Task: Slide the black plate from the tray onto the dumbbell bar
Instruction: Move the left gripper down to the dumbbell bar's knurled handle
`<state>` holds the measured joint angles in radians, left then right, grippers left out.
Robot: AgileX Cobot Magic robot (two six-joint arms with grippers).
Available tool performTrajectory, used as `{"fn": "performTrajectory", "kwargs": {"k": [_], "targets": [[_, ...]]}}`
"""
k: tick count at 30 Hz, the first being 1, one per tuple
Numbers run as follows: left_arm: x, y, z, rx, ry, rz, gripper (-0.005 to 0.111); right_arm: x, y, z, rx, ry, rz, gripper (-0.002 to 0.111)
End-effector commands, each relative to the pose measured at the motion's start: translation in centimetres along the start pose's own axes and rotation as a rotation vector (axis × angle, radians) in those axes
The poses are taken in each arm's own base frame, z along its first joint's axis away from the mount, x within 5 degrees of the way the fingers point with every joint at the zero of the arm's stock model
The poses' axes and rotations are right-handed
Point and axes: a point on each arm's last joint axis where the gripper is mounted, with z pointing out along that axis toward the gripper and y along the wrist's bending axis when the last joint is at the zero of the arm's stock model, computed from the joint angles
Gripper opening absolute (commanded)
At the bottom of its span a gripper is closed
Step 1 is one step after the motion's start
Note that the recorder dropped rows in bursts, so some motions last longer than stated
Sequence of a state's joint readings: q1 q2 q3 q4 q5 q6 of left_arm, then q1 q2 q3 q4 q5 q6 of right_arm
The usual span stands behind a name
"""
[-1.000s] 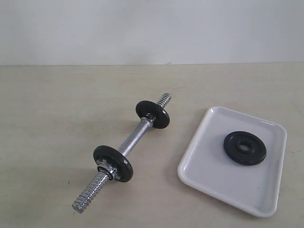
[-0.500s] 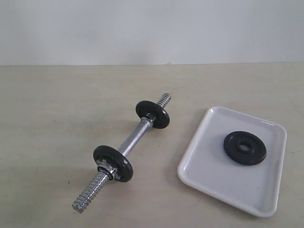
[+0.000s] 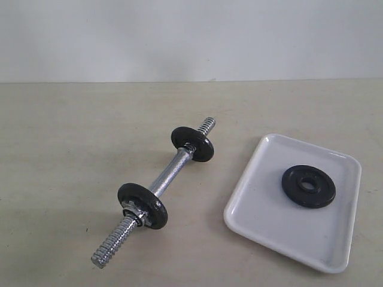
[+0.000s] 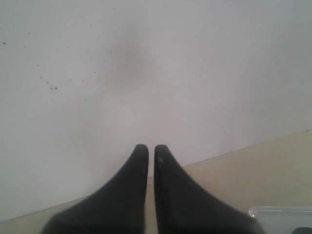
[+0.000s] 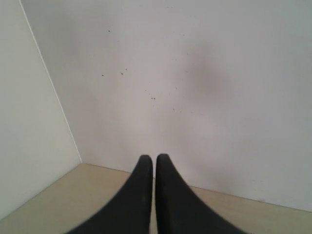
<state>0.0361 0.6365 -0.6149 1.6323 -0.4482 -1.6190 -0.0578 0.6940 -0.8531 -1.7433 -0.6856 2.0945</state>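
Nothing has moved; the round matte-black plate lies flat in the glossy white tray, apart from the chrome dumbbell bar; left end effector and right end effector are closed, empty; task not begun.

black plate in tray, dumbbell bar left of tray
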Motion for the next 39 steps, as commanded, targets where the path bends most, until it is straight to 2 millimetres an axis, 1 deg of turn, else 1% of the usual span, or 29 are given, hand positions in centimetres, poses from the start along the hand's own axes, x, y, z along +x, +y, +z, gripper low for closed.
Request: {"fn": "performTrajectory", "kwargs": {"k": [1,2,3,5,7,8,11,12,13,15,16,17,18,19,20,22,24,27,29,32,34,36,39], "targets": [[0.3,-0.7,0.0,0.085,0.058,-0.016,0.004,0.0,0.8,-0.2,-0.059,0.022,-0.012,0.0],[0.9,-0.9,0.5,0.119,0.094,-0.114,0.004,0.1,0.9,-0.2,-0.077,0.033,-0.012,0.0],[1.4,-0.9,0.7,0.144,0.12,-0.142,0.004,0.1,1.0,-0.2,-0.083,0.036,-0.012,0.0],[3.1,-1.1,1.9,0.229,0.215,-0.199,0.004,0.3,1.2,-0.3,-0.107,0.05,-0.013,0.0],[5.3,-0.7,3.4,0.266,0.32,-0.259,0.004,0.5,1.5,-0.3,-0.141,0.07,-0.013,0.0],[6.7,-0.4,4.3,0.278,0.377,-0.268,0.004,0.6,1.7,-0.3,-0.16,0.08,-0.024,0.0],[9.1,0.2,6.1,0.3,0.476,-0.277,0.004,0.7,1.8,-0.4,-0.181,0.089,-0.047,0.0],[10.6,0.0,7.1,0.332,0.538,-0.287,0.004,0.7,1.9,-0.4,-0.187,0.093,-0.048,0.0],[11.6,-0.2,7.7,0.357,0.578,-0.287,0.004,0.7,1.9,-0.4,-0.191,0.095,-0.048,0.0],[13.7,-1.8,8.9,0.457,0.655,-0.212,0.005,0.8,2.0,-0.4,-0.205,0.103,-0.049,0.0],[14.8,-3.0,9.6,0.518,0.668,-0.125,0.012,0.8,2.1,-0.4,-0.209,0.105,-0.049,0.0],[15.1,-3.6,10.2,0.524,0.659,-0.107,0.018,0.8,2.1,-0.4,-0.213,0.107,-0.049,0.0],[15.3,-4.5,11.3,0.513,0.642,-0.103,0.031,0.9,2.2,-0.5,-0.22,0.111,-0.049,0.0],[15.2,-5.2,12.3,0.49,0.628,-0.069,0.045,0.9,2.2,-0.5,-0.226,0.115,-0.049,0.0],[15.0,-5.5,12.9,0.469,0.625,-0.054,0.052,0.9,2.3,-0.5,-0.231,0.117,-0.049,0.0],[14.8,-5.9,14.0,0.432,0.626,-0.01,0.058,1.0,2.3,-0.5,-0.24,0.122,-0.049,0.0],[14.3,-6.7,15.7,0.383,0.625,0.025,0.059,1.0,2.4,-0.5,-0.246,0.126,-0.049,0.0],[14.3,-7.6,17.3,0.357,0.633,0.005,0.059,1.0,2.4,-0.5,-0.246,0.126,-0.049,0.0],[14.5,-8.2,18.3,0.346,0.643,0.03,0.059,1.0,2.5,-0.5,-0.256,0.126,-0.051,0.0],[15.4,-8.8,19.6,0.321,0.672,0.082,0.057,1.1,3.0,-0.5,-0.295,0.133,-0.05,0.0],[16.2,-9.0,20.1,0.305,0.697,0.064,0.056,1.2,3.2,-0.5,-0.314,0.137,-0.049,0.0],[16.9,-8.9,20.5,0.278,0.722,0.04,0.056,1.2,3.4,-0.6,-0.326,0.141,-0.048,0.0],[18.1,-8.7,20.7,0.254,0.753,0.072,0.056,1.2,3.4,-0.5,-0.325,0.141,-0.049,0.0]]}}
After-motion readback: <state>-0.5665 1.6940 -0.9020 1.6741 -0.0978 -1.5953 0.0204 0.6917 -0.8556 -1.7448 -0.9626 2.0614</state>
